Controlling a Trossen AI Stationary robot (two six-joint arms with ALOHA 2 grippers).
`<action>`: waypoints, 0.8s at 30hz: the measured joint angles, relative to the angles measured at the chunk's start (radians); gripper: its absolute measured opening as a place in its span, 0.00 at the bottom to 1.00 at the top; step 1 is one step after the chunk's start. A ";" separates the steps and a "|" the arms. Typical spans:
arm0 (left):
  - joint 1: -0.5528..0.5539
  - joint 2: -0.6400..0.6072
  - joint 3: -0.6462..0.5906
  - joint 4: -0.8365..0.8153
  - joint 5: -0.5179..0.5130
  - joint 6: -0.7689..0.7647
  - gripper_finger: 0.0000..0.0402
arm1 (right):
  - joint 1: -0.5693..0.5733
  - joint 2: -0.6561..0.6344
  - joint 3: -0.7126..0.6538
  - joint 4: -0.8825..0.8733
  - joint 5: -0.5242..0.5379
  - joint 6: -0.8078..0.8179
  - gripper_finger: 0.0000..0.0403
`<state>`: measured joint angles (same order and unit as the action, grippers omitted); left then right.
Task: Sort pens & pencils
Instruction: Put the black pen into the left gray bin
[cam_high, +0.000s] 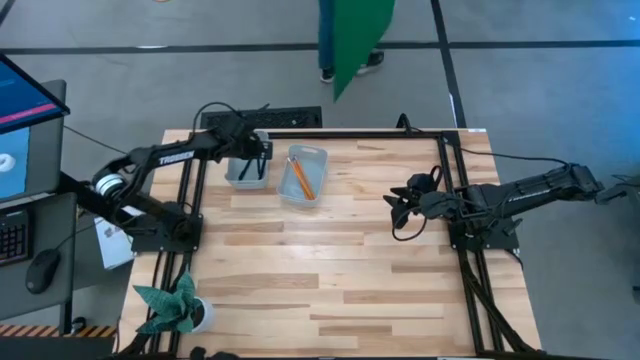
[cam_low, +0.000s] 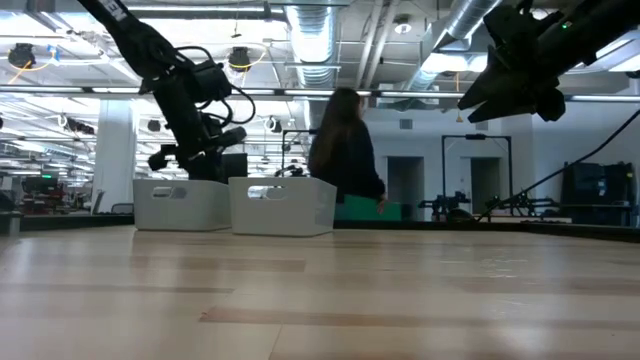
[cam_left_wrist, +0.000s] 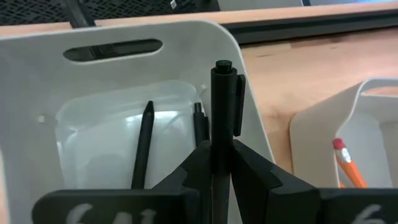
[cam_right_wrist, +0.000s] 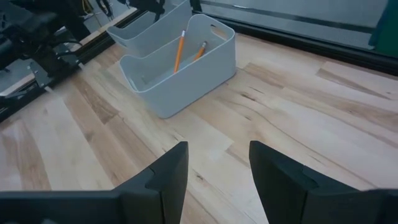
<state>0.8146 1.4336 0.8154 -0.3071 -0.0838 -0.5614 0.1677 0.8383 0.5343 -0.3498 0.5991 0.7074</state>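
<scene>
Setting: pale wood-plank table in an open workshop; a person in dark top stood past the far edge.
Left gripper: left gripper hung over the left-hand grey plastic bin, fingers pressed tight on a black capped pen, held upright, cap end up.
Pens: two more thin black pens leaned inside that same bin, just beside the held one.
Pencils: slim orange pencils sat tilted in the neighbouring grey plastic bin, which nearly touches the pen bin; one pink eraser end showed at its rim. Exact count unclear.
Right gripper: right gripper waited raised over bare table on the right side, well apart from the bins, fingers spread, nothing between them.
Step in hand: likely dropping the last pen into the pen bin.
How to do it well: keep the pen centred over the bin opening, clear of its walls; lower before parting fingers so it can't bounce out or tip toward the pencils.
Risk: upright release may let it topple across the rim.
Progress: judged near done.
</scene>
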 joint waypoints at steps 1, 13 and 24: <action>0.000 0.005 0.000 0.009 0.000 0.000 0.11 | 0.000 0.000 0.000 0.000 0.000 0.000 0.48; 0.000 0.007 0.000 0.069 0.028 0.018 0.11 | 0.000 0.000 0.000 -0.007 0.000 0.000 0.48; 0.000 0.007 0.000 0.096 0.072 0.014 0.11 | 0.000 0.000 0.000 -0.009 0.000 0.000 0.48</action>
<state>0.8150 1.4403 0.8154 -0.2115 -0.0121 -0.5472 0.1677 0.8383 0.5346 -0.3584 0.5990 0.7074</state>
